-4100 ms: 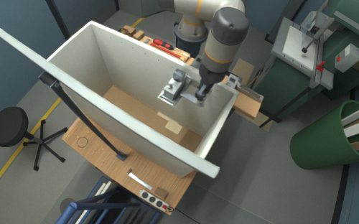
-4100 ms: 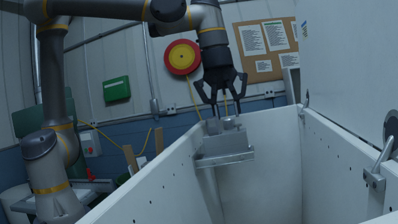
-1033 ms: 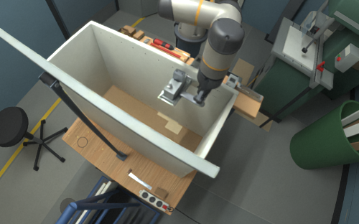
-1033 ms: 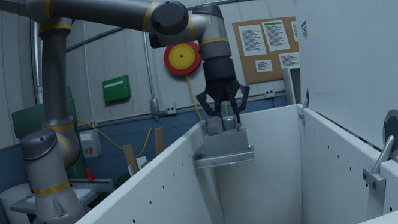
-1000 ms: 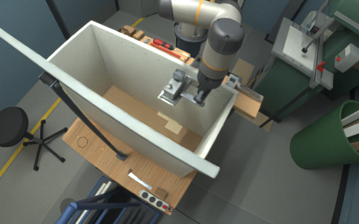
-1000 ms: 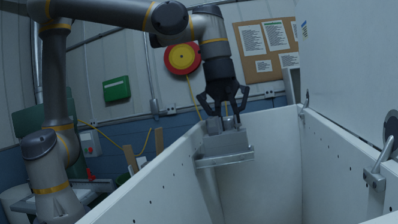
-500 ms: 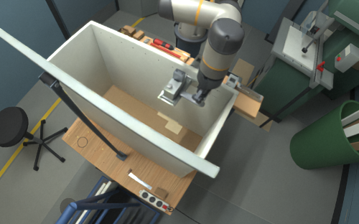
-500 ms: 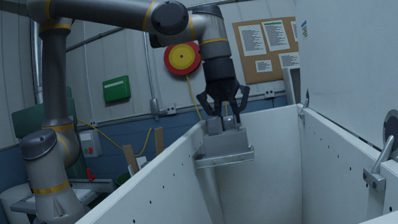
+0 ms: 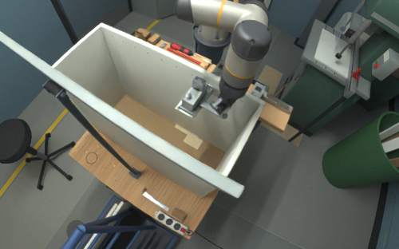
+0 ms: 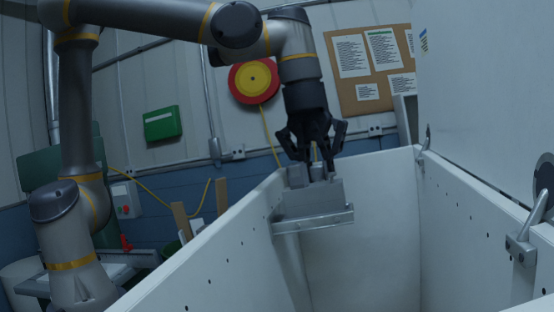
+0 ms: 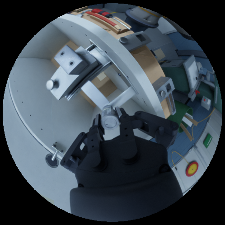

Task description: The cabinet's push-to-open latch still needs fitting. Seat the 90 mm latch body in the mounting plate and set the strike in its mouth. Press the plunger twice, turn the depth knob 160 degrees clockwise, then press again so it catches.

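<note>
The grey latch body [image 11: 67,79] sits in the mounting plate [image 10: 310,219] on the cabinet's inner side wall, near the top rim. A block-shaped strike [image 11: 69,59] rests at one end of the body. A round plunger [image 11: 50,84] sticks out of the body's face. The ribbed depth knob [image 11: 110,120] stands at the other end of the body, on a short shaft. My gripper [image 11: 110,123] is over that end, just above the cabinet rim [image 10: 313,167]. Its fingers are closed around the depth knob.
The cabinet's side wall rim [image 9: 243,131] runs right beside the gripper. The open white cabinet [image 9: 139,115] stands on a wooden table. Its raised lid [image 9: 119,123] is propped by a dark stay. Screwdrivers [image 9: 183,52] lie behind the cabinet. A green bin [image 9: 363,155] stands to the right.
</note>
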`<act>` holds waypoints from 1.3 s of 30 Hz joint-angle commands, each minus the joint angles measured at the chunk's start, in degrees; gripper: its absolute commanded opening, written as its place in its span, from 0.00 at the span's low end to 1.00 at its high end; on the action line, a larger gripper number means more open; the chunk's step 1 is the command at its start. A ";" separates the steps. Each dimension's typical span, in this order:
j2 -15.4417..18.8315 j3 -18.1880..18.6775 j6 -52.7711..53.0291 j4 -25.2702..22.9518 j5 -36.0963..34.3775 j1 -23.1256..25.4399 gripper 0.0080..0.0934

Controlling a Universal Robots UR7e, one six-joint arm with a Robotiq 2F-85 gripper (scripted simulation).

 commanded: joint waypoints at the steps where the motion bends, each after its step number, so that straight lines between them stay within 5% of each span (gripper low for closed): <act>1: -0.01 -0.02 1.01 -0.04 0.00 0.00 0.00; 39: -0.01 -0.02 62.63 -0.04 0.00 0.00 0.00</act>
